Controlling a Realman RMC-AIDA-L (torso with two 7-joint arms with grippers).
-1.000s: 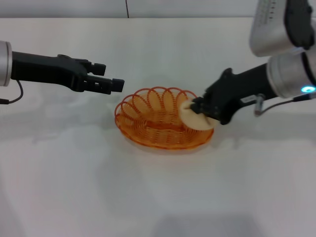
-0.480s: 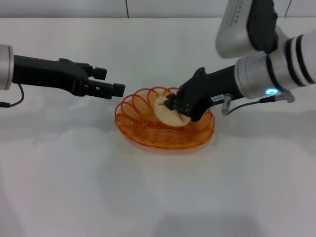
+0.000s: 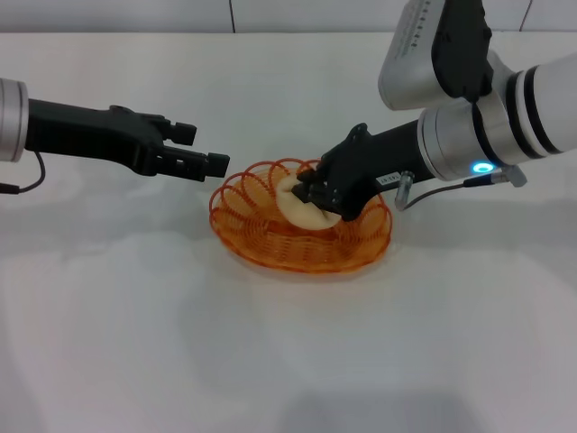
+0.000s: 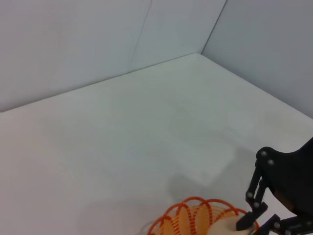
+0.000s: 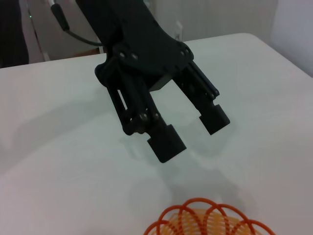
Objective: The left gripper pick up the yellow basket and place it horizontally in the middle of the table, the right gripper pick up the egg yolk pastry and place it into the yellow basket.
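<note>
Right end effector [image 3: 311, 192], pinching pastry [image 3: 298, 204], at frame centre directly above basket [image 3: 257, 230] interior; left end effector [image 3: 200, 153] spread, upper left.

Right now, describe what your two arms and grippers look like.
The left gripper is a black claw with two long parallel fingers on a slim black forearm that ends in a silver cylinder, with a thin dark cable hanging under it. The right gripper is a black claw with a small white label, on a thick silver-white arm with black bands, a glowing blue-green light and a grey cable.
</note>
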